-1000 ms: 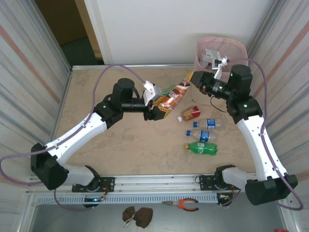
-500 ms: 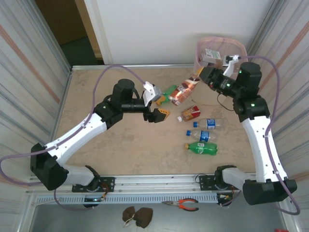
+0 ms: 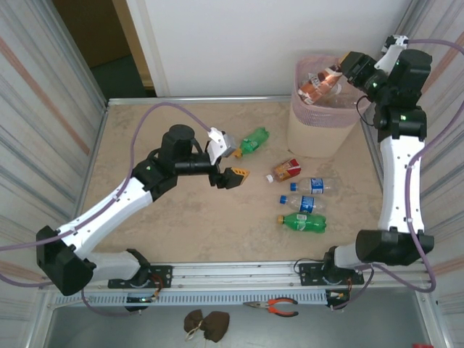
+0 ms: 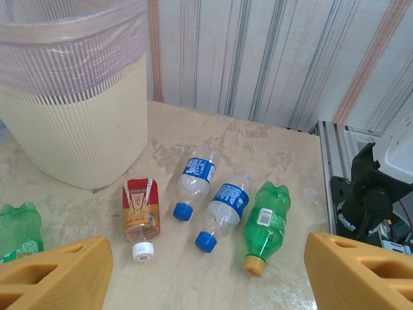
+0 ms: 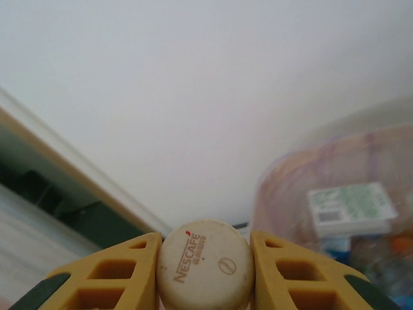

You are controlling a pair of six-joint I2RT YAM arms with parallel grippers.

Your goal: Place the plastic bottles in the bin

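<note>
Right gripper (image 3: pixel 346 70) clamped on white cap (image 5: pixel 204 271) of brown bottle (image 3: pixel 319 83), over bin (image 3: pixel 312 138), table's 1 o'clock. Left gripper (image 3: pixel 229 161) jaws wide, empty; green bottle (image 3: pixel 254 140) apart, 2 o'clock.

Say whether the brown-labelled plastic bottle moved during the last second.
Yes: the right claw carried the brown-labelled bottle rightward to over the pale pink mesh bin.

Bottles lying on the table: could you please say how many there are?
5: the far green bottle sits apart; clustered are the red-labelled bottle, a blue-labelled bottle, a second blue-labelled bottle and the near green bottle. None looks hidden.
</note>
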